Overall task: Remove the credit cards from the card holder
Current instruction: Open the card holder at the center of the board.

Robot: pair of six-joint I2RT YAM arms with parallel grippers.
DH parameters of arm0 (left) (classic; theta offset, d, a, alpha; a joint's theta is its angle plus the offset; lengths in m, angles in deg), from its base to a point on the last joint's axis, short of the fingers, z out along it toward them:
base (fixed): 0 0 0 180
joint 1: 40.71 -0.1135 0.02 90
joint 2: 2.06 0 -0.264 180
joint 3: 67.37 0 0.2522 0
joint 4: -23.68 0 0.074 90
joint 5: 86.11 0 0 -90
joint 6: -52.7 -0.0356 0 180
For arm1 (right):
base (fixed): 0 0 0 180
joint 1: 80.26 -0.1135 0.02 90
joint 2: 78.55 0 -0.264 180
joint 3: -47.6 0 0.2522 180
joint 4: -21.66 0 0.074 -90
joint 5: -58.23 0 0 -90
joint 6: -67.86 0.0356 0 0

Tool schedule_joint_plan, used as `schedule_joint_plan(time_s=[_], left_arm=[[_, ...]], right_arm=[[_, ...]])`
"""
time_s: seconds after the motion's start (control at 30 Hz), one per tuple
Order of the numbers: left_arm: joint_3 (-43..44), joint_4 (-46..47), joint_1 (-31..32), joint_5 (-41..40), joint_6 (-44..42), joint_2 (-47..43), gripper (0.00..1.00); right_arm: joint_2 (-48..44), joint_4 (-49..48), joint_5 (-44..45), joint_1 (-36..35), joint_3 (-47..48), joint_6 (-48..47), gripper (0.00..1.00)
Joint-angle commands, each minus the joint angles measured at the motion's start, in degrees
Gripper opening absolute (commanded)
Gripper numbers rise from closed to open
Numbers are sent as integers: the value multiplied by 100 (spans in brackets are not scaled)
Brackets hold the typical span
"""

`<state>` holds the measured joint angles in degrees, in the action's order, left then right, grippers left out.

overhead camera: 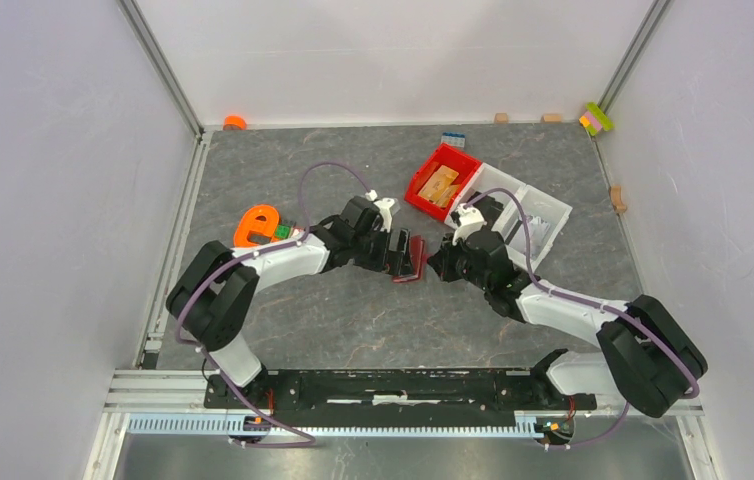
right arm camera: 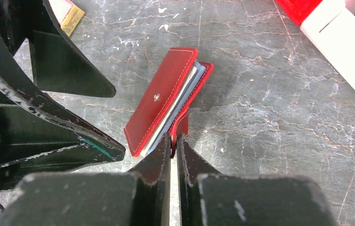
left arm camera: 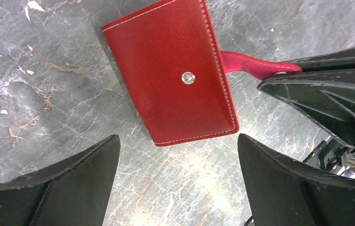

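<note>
The small dark red, book-like folding card holder (left arm camera: 173, 75) sits at the middle of the grey marbled table (left arm camera: 48, 84), between the two arms' ends. Its stitched outer cover, with a small silver snap stud (left arm camera: 188, 77), faces the left gripper (left arm camera: 178, 147).

The left gripper's black fingers (left arm camera: 62, 188) are spread wide and grasp nothing. The card holder lies just past their tips, centred on the gap rather than inside it, and nothing touches either finger.

A narrow red closing tab (left arm camera: 248, 64) runs from the holder's stitched long edge to the right gripper (right arm camera: 174, 143). That gripper's fingers are pressed almost together with the tab pinched between them, so the holder hangs off the very front of this gripper, its length pointing away from it.

From the right wrist, the holder is tilted up on one long side with its two covers slightly parted. In the opening show the pale edges of the thin credit cards (right arm camera: 181, 99), cream and grey-blue, stacked and tucked between the covers. Whether the lower cover rests on the table cannot be told.

From above, the two grippers face each other closely with only the holder between them. Behind the right gripper stand a bright red plastic bin (overhead camera: 424, 172) holding tan wooden pieces (overhead camera: 441, 185) and a white open bin (overhead camera: 543, 215) beside it. An orange plastic object (overhead camera: 256, 225) lies beside the left arm, well apart from the holder.
</note>
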<state>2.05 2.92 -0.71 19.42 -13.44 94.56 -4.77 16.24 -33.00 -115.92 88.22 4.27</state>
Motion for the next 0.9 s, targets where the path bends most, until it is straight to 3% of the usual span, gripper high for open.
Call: schedule_joint_plan(time_s=[0.0,0.5,0.87], left_arm=[[-90,456,33,93,-243,-414,100],[96,234,139,-73,-390,-257,97],[336,-170,139,-529,-295,-7,74]], right_arm=[[-166,-407,-173,-84,-14,-161,8],[-253,-587,-291,-353,5,-369,9],[-333,-413,88,-372,1,-365,8]])
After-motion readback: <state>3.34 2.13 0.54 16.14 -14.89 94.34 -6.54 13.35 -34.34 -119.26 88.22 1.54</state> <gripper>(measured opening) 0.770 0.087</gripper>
